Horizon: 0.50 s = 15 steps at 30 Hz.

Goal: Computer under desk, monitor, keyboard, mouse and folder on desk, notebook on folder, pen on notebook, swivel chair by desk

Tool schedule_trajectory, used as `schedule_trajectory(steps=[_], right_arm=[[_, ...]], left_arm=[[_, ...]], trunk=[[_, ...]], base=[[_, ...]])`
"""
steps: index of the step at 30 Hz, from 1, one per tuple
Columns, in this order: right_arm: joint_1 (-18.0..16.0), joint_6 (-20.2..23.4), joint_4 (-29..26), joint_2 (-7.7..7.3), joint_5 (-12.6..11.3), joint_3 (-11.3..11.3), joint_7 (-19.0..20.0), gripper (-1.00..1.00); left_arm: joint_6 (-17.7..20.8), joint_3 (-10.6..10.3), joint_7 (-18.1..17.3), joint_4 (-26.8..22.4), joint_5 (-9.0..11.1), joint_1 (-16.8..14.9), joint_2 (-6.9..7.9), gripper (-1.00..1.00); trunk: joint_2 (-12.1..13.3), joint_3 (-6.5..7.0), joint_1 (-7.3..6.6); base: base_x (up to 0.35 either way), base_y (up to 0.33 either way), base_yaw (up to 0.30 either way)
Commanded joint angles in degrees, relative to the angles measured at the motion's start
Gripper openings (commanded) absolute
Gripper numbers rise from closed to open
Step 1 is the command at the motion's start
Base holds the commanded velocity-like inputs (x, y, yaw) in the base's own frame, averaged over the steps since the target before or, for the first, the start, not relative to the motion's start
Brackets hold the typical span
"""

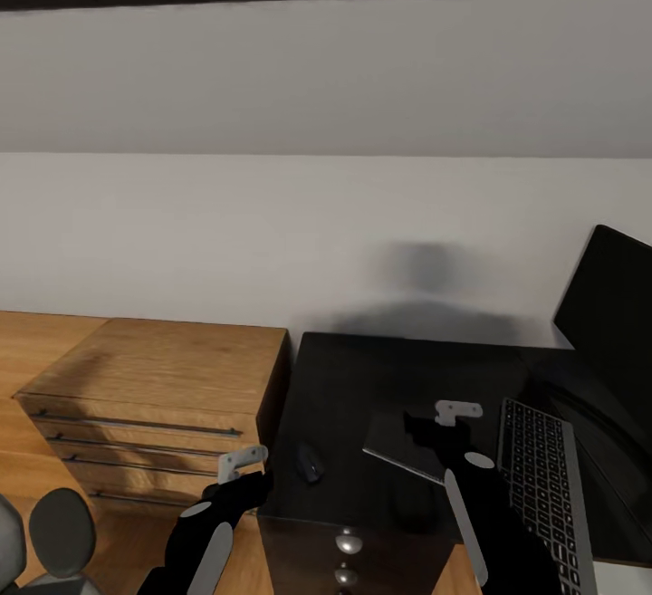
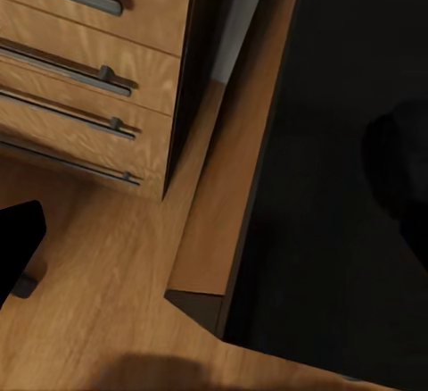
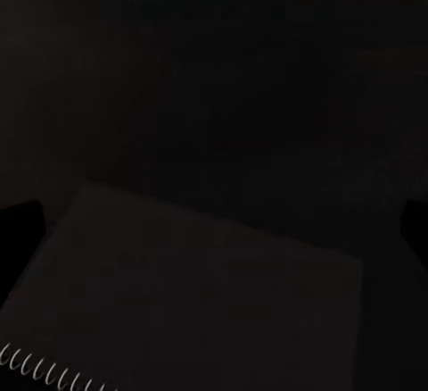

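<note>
A: On the left stands the dresser (image 1: 149, 396); the left gripper (image 1: 243, 461) hangs beside the desk (image 1: 362, 378), whether its jaws are open or shut cannot be told. The mouse (image 1: 311, 464) lies near the desk's front edge, small and smooth, likely slippery; taking it across its narrow sides seems best.

B: And to the right?

A: The notebook (image 1: 407, 446) lies flat, left of the keyboard (image 1: 539, 477). It looks thin and light, hard to lift from flat; its free edge is the place. The right gripper (image 1: 457, 413) hovers over it, jaws unclear

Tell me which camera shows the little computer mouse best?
The head view: the mouse lies whole on the black desk, left of the notebook. The left wrist view may catch a dark blob there; I cannot tell. The right wrist view looks at the notebook.
</note>
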Motion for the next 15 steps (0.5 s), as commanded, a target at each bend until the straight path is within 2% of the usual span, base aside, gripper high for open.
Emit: schedule_trajectory(steps=[1,4,9,15], right_arm=[[-0.04,0.3,-0.07,0.04,0.19,-0.04,-0.04,1.0],[-0.04,0.24,-0.05,0.04,0.19,-0.04,-0.04,1.0],[-0.04,0.09,0.78,0.04,0.12,-0.06,-0.01,1.0],[-0.04,-2.35,4.98,0.04,0.17,-0.15,-0.12,1.0]], left_arm=[[0.13,-0.07,0.57,-0.06,0.59,-0.04,0.01,1.0],[0.13,-0.04,0.6,-0.03,0.57,-0.04,0.01,1.0],[0.15,0.01,0.48,-0.05,0.59,-0.04,0.06,1.0],[0.16,0.02,0.4,-0.08,0.61,-0.04,0.02,1.0]], trunk=[[-0.04,-0.07,0.01],[-0.04,-0.07,0.01],[-0.04,-0.07,0.01],[-0.04,-0.07,0.01]], base=[[0.013,0.0,0.0],[0.073,0.0,0.0],[0.224,0.0,0.0],[0.094,0.0,0.0]])
